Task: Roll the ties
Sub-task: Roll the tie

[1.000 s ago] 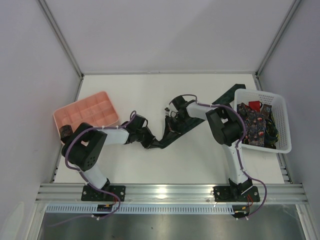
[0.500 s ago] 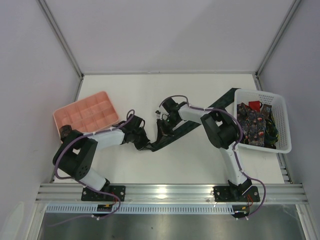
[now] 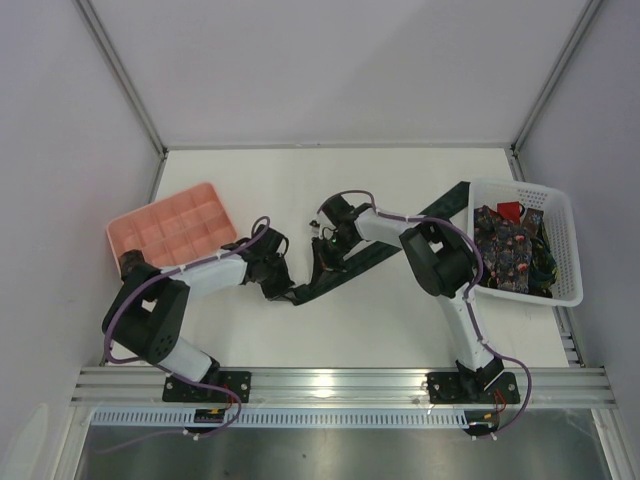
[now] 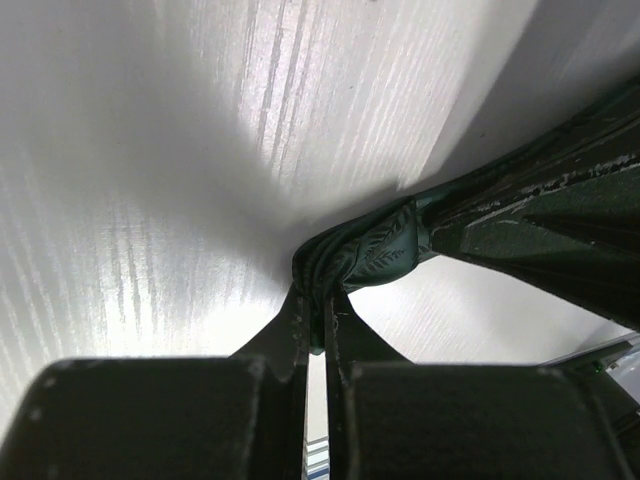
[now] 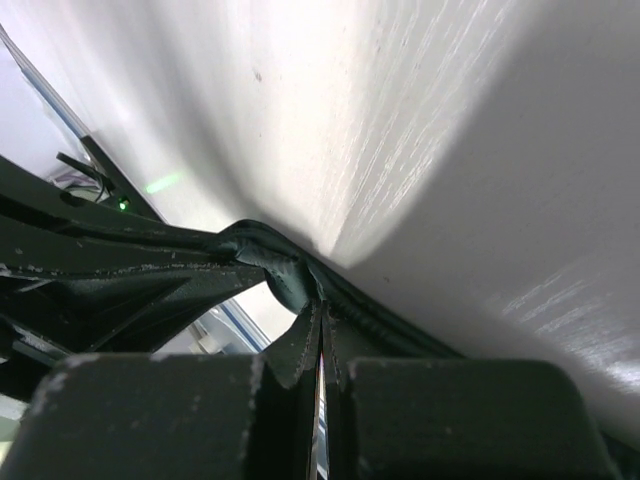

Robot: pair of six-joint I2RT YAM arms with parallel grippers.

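Tie [image 3: 347,274], dark green, lies slantwise across the table [image 3: 300,185], and both tools have hold of it.

- Left gripper [image 3: 280,288]: jaws pressed together on the tie's near end. The wrist view shows a bunched, leaf-patterned fold pinched at the fingertips [image 4: 300,312]. Likely reason: this end is the start of the coil, so it must be held firm.
- Right gripper [image 3: 323,258]: jaws closed on a folded edge of the same tie, a little further along and close beside the left tool. The strip runs on behind it, toward the basket. Probably it steadies the fabric while the end is turned over.
- No finished coil visible; I judge the rolling barely begun.
- Basket [image 3: 575,262], white lattice, well behind the right tool; more ties [image 3: 505,250] heaped in it, one red piece showing.
- Pink tray [image 3: 170,222] just beyond the left arm's elbow side.

Surface: plain white tabletop, matte, faint streaked sheen close up. Room: pale walls [image 3: 330,70] on three sides, metal rail [image 3: 350,385] at the near edge.
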